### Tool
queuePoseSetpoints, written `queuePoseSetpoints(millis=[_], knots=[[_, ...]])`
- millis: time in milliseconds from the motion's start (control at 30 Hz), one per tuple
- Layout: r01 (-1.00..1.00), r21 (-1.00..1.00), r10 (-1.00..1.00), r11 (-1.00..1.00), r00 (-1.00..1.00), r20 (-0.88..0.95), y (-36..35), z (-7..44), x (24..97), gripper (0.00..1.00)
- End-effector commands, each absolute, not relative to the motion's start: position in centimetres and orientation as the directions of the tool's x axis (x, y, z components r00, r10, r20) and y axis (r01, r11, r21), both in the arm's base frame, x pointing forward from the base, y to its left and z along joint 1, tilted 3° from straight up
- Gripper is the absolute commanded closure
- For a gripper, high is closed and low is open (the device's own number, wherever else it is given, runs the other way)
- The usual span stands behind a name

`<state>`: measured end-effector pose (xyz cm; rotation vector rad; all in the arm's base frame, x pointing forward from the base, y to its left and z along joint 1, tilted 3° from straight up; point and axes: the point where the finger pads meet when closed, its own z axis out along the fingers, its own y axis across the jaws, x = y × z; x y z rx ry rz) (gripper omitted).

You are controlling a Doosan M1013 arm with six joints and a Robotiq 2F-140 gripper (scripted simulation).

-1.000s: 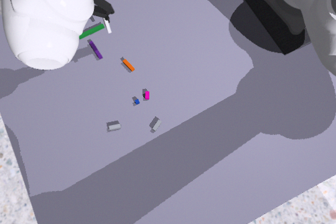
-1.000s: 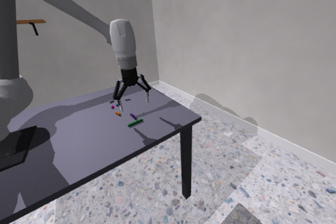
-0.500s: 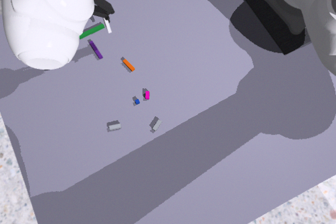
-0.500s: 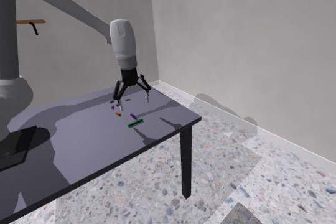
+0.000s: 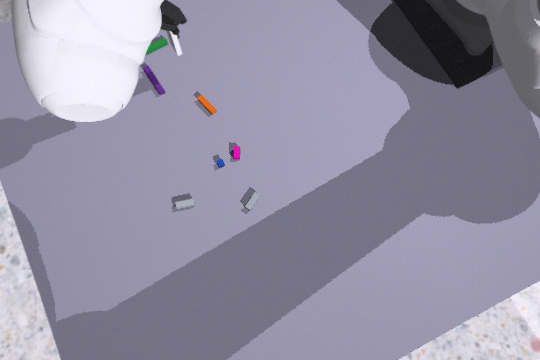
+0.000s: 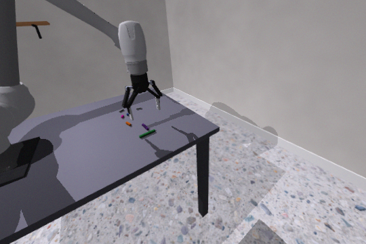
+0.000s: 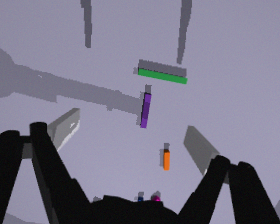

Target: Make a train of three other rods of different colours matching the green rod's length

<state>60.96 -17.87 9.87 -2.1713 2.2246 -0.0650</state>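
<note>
Firstly, gripper [image 5: 174, 28] [image 6: 145, 114] [image 7: 133, 126]: spread wide, pads well apart, grasping nothing, poised above the table.

Purple rod [image 5: 154, 79] [image 6: 145, 127] [image 7: 145, 110]: flat on the tabletop, framed between the open fingers in the wrist view; one end points towards the green rod, near but apart.

Green rod [image 5: 157, 46] [image 6: 147, 133] [image 7: 162, 76]: flat, set crosswise to the purple one; partly hidden by the arm from above.

Orange rod [image 5: 207, 105] [image 6: 129, 124] [image 7: 166, 160]: flat, apart from the purple rod, slanting in roughly the same direction.

Magenta rod [image 5: 237, 153] [image 6: 123, 116] [image 7: 157, 199]: beyond the orange, near the blue.

Blue rod [image 5: 220, 163] [image 6: 127, 114] [image 7: 140, 199]: the shortest piece, separate from its magenta neighbour.

Grey pair: first grey rod [image 5: 184, 204] [image 6: 139, 108] and second grey rod [image 5: 251, 200] [image 6: 122, 110], well apart and differently angled.

Arm [image 5: 90, 28] [image 6: 132, 43]: reaching over the table [image 5: 300, 278] [image 6: 102, 154].
</note>
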Motion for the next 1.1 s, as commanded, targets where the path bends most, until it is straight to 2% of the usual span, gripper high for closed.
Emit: queuePoseSetpoints(millis=[0,400,467,500,733,967,1067], knots=[[-0.988,-0.051,-0.990,-0.143,0.143,0.013,-15.5,10.1,60.8,0.00],[-0.803,-0.039,-0.804,-0.595,0.594,0.036,-8.4,10.8,59.9,0.00],[-0.803,-0.039,-0.804,-0.595,0.594,0.036,-8.4,10.8,59.9,0.00],[-0.728,-0.034,-0.729,-0.685,0.684,0.040,-6.8,10.9,59.5,0.00],[-0.519,-0.023,-0.520,-0.854,0.853,0.048,-3.2,11.3,58.6,0.00],[-0.253,-0.008,-0.253,-0.967,0.966,0.053,0.5,11.6,57.3,0.00],[-0.204,-0.005,-0.204,-0.979,0.978,0.053,1.2,11.6,57.1,0.00]])
